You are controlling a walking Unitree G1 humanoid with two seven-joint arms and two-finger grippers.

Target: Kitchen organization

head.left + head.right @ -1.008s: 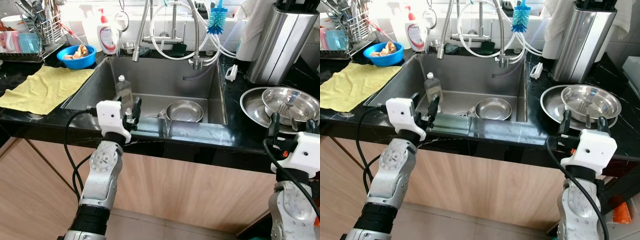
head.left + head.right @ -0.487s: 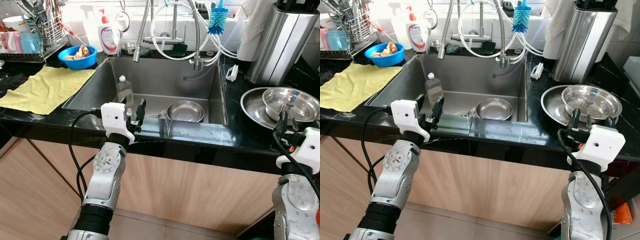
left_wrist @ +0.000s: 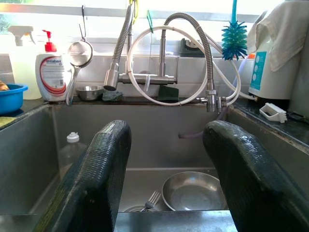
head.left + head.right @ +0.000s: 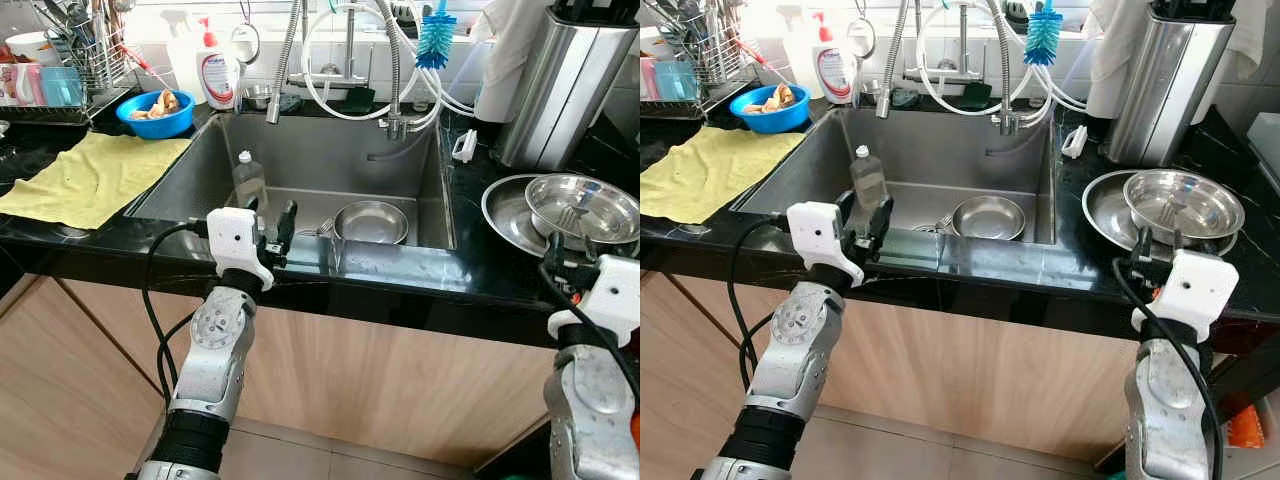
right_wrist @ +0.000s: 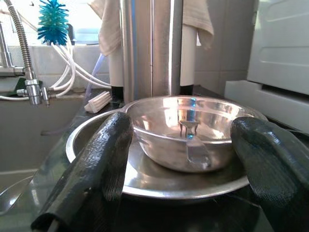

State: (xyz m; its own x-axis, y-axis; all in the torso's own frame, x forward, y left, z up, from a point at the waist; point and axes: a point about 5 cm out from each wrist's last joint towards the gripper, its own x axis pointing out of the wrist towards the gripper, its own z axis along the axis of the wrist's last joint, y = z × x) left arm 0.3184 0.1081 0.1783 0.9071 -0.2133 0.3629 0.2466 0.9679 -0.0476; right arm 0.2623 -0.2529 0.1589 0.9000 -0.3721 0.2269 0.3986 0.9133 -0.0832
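Bowl (image 5: 190, 133), steel, sits on a plate (image 5: 145, 181) on the counter right of the sink (image 4: 330, 170), just beyond my right gripper (image 5: 178, 159), whose fingers stand apart and empty; my left gripper (image 3: 166, 174), also spread and empty, hovers at the sink's front edge. I judge the bowl light, stiff and slippery, best pinched at its rim; a fork (image 5: 193, 142) lies inside it, and its far side is hidden.

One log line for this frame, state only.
left gripper: open, at sink front edge | right gripper: open, facing steel bowl | nothing held
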